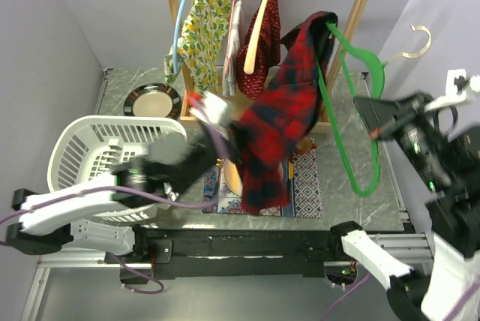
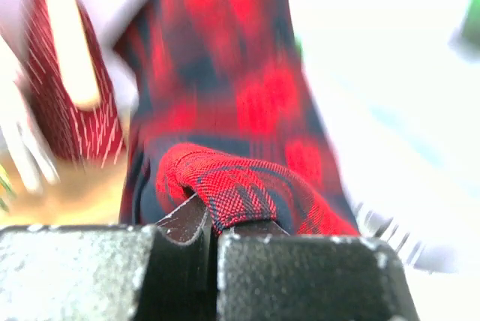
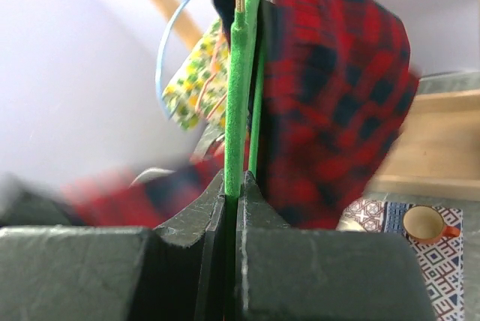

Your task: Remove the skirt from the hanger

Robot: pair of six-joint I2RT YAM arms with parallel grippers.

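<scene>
A red and dark plaid skirt (image 1: 281, 115) hangs stretched from one arm of a green hanger (image 1: 358, 88), off the rack and to its right. My left gripper (image 1: 229, 132) is shut on a fold of the skirt (image 2: 240, 186) at its lower left edge. My right gripper (image 1: 373, 124) is shut on the green hanger (image 3: 238, 103), holding it up at the right. The skirt (image 3: 337, 88) also fills the right wrist view beside the hanger. The hanger's top end is still inside the skirt's waist.
A wooden rack (image 1: 365, 6) holds a yellow floral garment (image 1: 202, 32) on a blue hanger and a red garment (image 1: 262, 43) on a wooden hanger. A white laundry basket (image 1: 82, 148) stands at the left, a dark plate (image 1: 152, 100) behind it, and a patterned mat (image 1: 306, 182) lies under the skirt.
</scene>
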